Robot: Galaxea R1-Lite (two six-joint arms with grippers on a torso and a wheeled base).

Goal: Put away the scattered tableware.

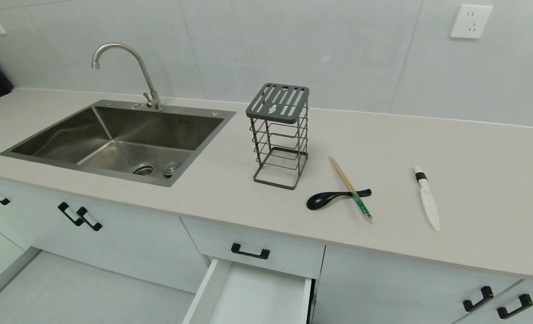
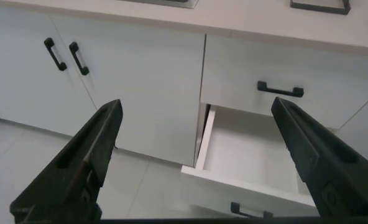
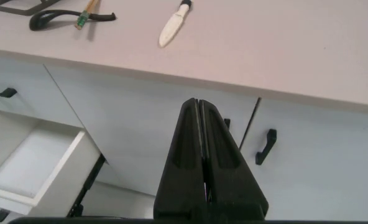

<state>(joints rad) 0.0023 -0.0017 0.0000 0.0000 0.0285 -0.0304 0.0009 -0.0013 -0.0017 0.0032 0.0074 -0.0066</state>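
Note:
A black spoon (image 1: 336,198) lies on the beige counter (image 1: 473,189), with a wooden chopstick (image 1: 351,187) crossed over its handle. A white knife (image 1: 426,196) lies further right. The spoon (image 3: 53,18), chopstick (image 3: 86,12) and knife (image 3: 174,23) also appear in the right wrist view. A dark wire cutlery rack (image 1: 279,135) stands upright left of them. My left gripper (image 2: 196,162) is open, high in front of the cabinets above the pulled-out drawer (image 2: 249,158). My right gripper (image 3: 201,155) is shut on nothing, above the level of the counter edge facing the cabinet doors.
A steel sink (image 1: 113,141) with a curved tap (image 1: 131,67) sits at the counter's left. A white drawer (image 1: 248,294) stands pulled out under the counter, with a shut drawer (image 1: 250,251) above it. Cabinet doors with black handles (image 1: 489,298) flank it.

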